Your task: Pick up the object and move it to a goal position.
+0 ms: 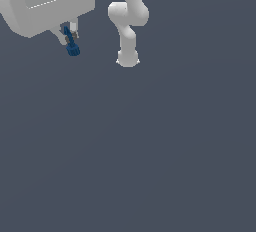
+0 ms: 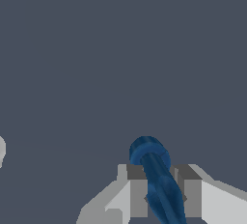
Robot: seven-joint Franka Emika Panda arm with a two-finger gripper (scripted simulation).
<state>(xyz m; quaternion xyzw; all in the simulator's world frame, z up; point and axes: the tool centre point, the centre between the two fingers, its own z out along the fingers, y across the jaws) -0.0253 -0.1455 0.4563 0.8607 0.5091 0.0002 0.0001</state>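
The object [image 1: 71,44] is a small dark blue elongated piece with a thicker knobbly end pointing down. It hangs between the white fingers of my gripper [image 1: 69,34] at the upper part of the exterior view's left, well above the grey floor. My gripper is shut on its slim shaft. In the wrist view the object [image 2: 157,179] runs out from between the two grey pads [image 2: 139,189], its rounded end farthest from the camera. My gripper [image 2: 161,191] clamps it from both sides.
The white arm links and base [image 1: 128,31] rise at the upper middle of the exterior view, to the right of the gripper. A flat dark grey floor [image 1: 150,151] fills both views. A small white bit [image 2: 1,150] shows at the wrist view's edge.
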